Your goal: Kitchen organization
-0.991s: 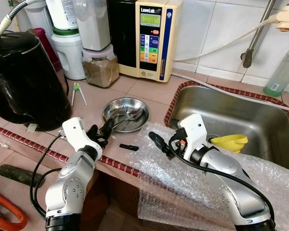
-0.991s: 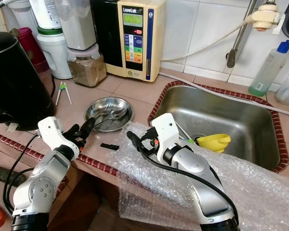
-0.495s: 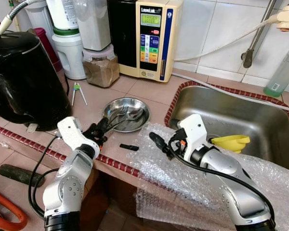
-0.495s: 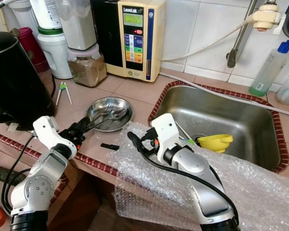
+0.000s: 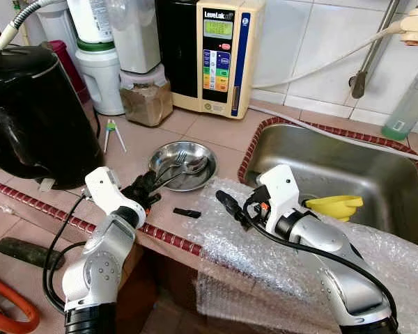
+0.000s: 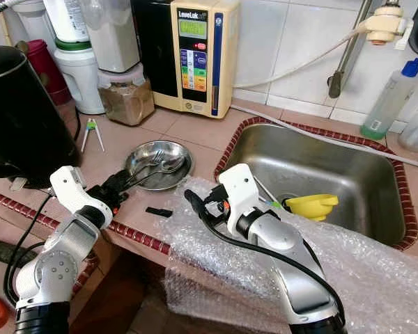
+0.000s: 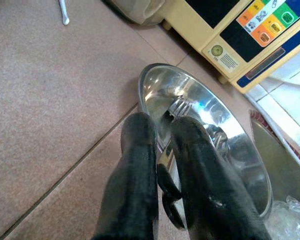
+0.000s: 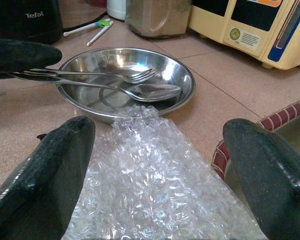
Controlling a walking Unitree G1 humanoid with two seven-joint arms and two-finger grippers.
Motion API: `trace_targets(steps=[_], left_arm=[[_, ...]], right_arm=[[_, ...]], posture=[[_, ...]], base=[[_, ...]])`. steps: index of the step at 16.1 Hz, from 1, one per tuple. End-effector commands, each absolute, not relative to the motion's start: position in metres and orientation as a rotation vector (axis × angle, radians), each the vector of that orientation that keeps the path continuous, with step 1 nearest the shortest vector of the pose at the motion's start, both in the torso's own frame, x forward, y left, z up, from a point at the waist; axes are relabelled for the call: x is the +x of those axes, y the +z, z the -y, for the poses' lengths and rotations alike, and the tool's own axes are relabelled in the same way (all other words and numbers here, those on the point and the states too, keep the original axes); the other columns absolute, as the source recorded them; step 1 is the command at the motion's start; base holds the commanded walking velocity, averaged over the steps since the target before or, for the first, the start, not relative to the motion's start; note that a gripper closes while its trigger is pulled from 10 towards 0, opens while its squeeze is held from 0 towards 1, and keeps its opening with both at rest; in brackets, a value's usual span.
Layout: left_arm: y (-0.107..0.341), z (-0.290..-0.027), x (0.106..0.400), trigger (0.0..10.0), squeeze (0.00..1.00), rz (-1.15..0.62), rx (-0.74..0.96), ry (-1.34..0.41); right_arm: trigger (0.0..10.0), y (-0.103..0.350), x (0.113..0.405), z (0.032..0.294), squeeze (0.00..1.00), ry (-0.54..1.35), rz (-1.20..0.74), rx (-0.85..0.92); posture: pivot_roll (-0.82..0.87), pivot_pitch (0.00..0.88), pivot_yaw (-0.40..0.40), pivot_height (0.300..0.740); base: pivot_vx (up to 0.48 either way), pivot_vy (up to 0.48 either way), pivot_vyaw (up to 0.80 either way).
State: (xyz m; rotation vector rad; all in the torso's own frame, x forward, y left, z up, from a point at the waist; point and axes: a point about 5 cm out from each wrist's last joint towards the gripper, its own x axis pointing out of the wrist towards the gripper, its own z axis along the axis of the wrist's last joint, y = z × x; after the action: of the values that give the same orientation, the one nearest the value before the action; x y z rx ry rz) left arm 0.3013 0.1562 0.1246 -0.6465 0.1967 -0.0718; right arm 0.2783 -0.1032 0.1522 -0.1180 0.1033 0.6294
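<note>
Steel bowl (image 5: 182,164) on tiled table (image 5: 195,132), just left of sink (image 5: 348,174), holds fork (image 8: 95,74) and spoon (image 8: 140,91). Left claw (image 5: 143,187) at bowl's near-left rim, fingers (image 7: 140,150) pinched on cutlery handles. Right claw (image 5: 226,204) spread wide, empty, over bubble wrap (image 5: 265,257) near bowl. Small black piece (image 5: 187,212) lies between claws. Yellow funnel (image 5: 334,206) in sink.

Bright, even, sharp light; glare on steel bowl (image 5: 183,164); near fingers (image 8: 50,170) blurred.
</note>
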Motion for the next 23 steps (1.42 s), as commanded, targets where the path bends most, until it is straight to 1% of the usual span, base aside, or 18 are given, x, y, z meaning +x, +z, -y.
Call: trace_targets(steps=[1,4,9,12,14,15,16,18,21,23], left_arm=[[0.13,-0.158,0.304,0.0,0.0,-0.183,-0.634,-0.066],[0.137,-0.157,0.306,0.0,0.0,-0.147,-0.603,-0.08],[0.138,-0.157,0.306,0.0,0.0,-0.139,-0.606,-0.076],[0.143,-0.16,0.309,0.0,0.0,-0.093,-0.608,-0.063],[0.155,-0.163,0.314,0.0,0.0,-0.008,-0.627,-0.055],[0.159,-0.162,0.315,0.0,0.0,0.008,-0.637,-0.074],[0.171,-0.156,0.32,0.0,0.0,0.061,-0.662,-0.139],[0.179,-0.15,0.323,0.0,0.0,0.102,-0.653,-0.193],[0.178,-0.147,0.325,0.0,0.0,0.099,-0.666,-0.209],[0.178,-0.134,0.325,0.0,0.0,0.079,-0.711,-0.278]], right_arm=[[10.0,0.156,0.278,0.102,0.62,0.637,-0.08,-0.125],[10.0,0.156,0.278,0.102,0.6,0.636,-0.079,-0.127],[10.0,0.155,0.279,0.101,0.58,0.633,-0.078,-0.127],[10.0,0.156,0.279,0.101,0.58,0.633,-0.076,-0.127],[10.0,0.156,0.28,0.101,0.58,0.629,-0.075,-0.127],[10.0,0.156,0.28,0.101,0.58,0.628,-0.075,-0.126],[10.0,0.156,0.281,0.101,0.58,0.624,-0.074,-0.126],[10.0,0.156,0.281,0.102,0.58,0.619,-0.073,-0.128],[10.0,0.155,0.281,0.103,0.58,0.615,-0.075,-0.13],[10.0,0.157,0.283,0.106,0.58,0.586,-0.06,-0.106]], posture=[[-0.03,0.0,0.043,0.74],[-0.03,0.0,0.043,0.74],[-0.02,0.0,0.047,0.74],[-0.02,0.0,0.048,0.74],[-0.02,0.0,0.046,0.74],[-0.02,0.0,0.046,0.74],[-0.02,0.0,0.042,0.74],[-0.03,0.0,0.041,0.74],[-0.03,0.0,0.04,0.74],[-0.04,0.0,0.037,0.74]], base=[[0.0,0.0,0.0],[0.0,0.0,0.0],[0.0,0.0,0.0],[0.0,0.0,0.0],[0.0,0.0,0.0],[0.0,0.0,0.0],[0.0,0.0,0.0],[0.0,0.0,0.0],[0.0,0.0,0.0],[0.0,0.0,0.0]])
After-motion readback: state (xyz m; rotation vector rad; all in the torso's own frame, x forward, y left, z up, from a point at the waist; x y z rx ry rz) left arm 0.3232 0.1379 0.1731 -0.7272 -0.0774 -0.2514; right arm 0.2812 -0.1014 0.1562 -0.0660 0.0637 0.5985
